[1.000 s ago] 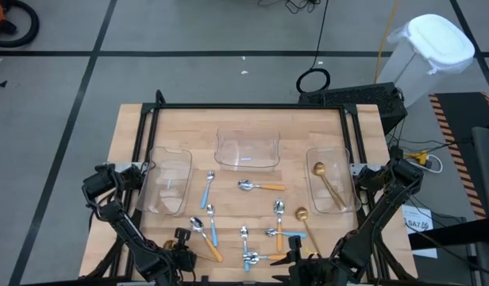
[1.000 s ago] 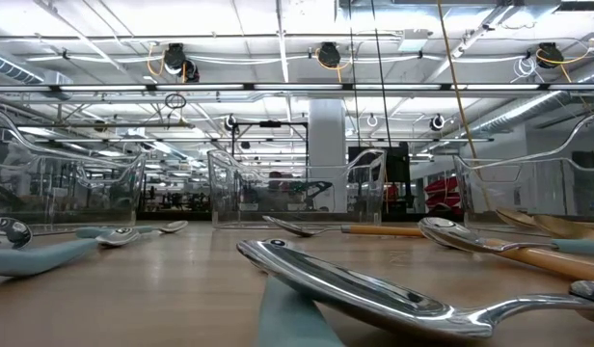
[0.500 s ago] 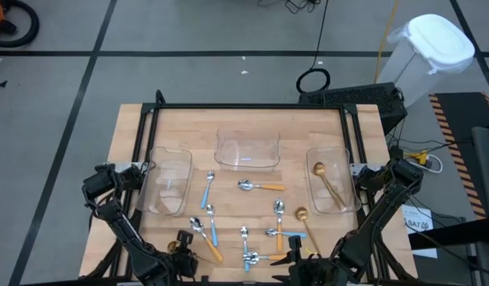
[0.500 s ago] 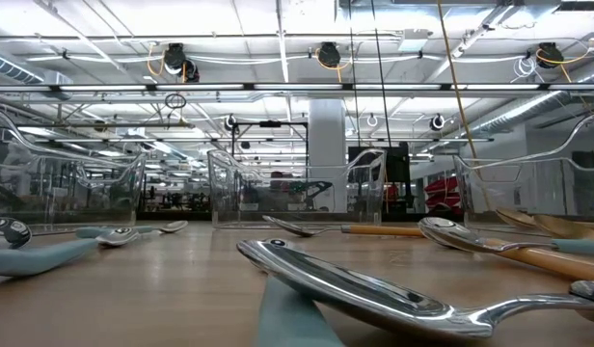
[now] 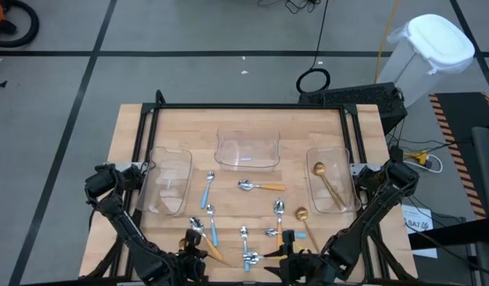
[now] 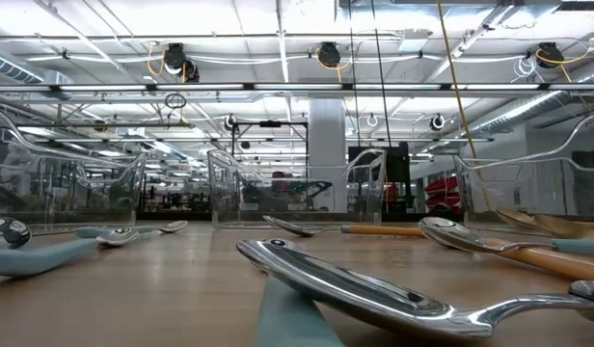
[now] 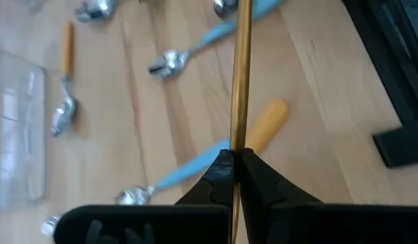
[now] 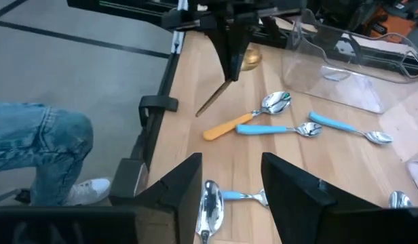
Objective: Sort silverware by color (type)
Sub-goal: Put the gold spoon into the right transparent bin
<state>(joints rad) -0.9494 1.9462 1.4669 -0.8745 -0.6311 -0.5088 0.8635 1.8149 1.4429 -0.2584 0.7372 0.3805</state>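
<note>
My left gripper [image 5: 194, 242] is near the table's near edge, shut on an all-gold spoon [image 8: 250, 58]. My right gripper [image 8: 229, 196] hovers open at the near edge, right of it, above a blue-handled spoon [image 8: 209, 200]. Loose on the wood lie orange-handled spoons [image 5: 260, 187] [image 7: 267, 125], blue-handled spoons [image 5: 207, 191] [image 5: 213, 226] and a gold spoon [image 5: 304, 222]. Another gold spoon [image 5: 328, 183] lies in the right clear tray [image 5: 348, 179]. My left gripper pinches the gold spoon's thin handle [image 7: 240, 81] between its two fingertips [image 7: 219, 169], partway along it and nearer the bowl. The fingers come from above, pointing down, and lie across the handle. The spoon is tilted, bowl end up and free end [image 8: 199, 112] low.
A clear tray [image 5: 169, 187] sits at the table's left and another [image 5: 247, 149] at the far middle. A black frame [image 5: 244, 107] rims the table. A person's jeans leg and white shoe [image 8: 39, 146] stand beside the table's edge.
My left gripper has moved a little toward the table's right along the near edge. My right gripper has moved toward the table's left, closing the distance between the two arms. The spoons on the table lie as before.
</note>
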